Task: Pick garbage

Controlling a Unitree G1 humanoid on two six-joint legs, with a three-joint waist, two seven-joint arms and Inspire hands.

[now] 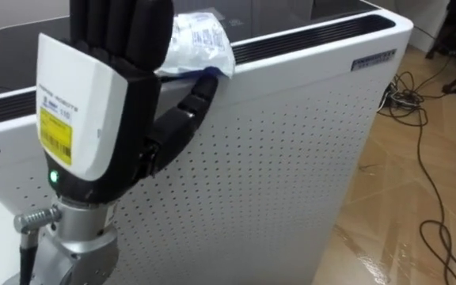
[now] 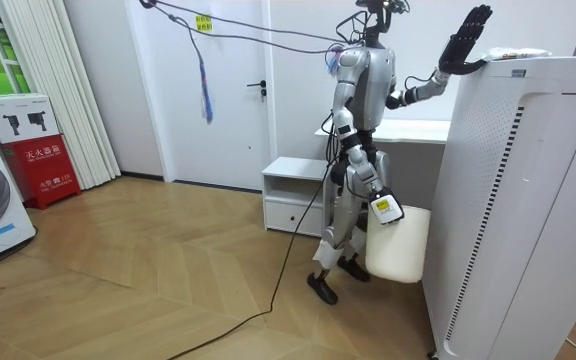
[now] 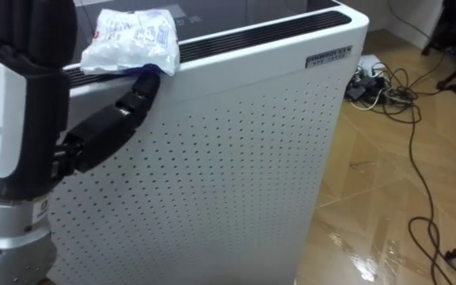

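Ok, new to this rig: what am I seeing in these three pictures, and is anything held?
It is a two-legged robot with two hands. Two pictures come from its head camera, looking down; the third from a camera across the room. It stands beside a tall white appliance. On top lies a crumpled wrapper, the garbage. The left hand is up at the top edge, fingers straight, thumb reaching the wrapper's lower edge; nothing is gripped. The right hand hangs low at its side.
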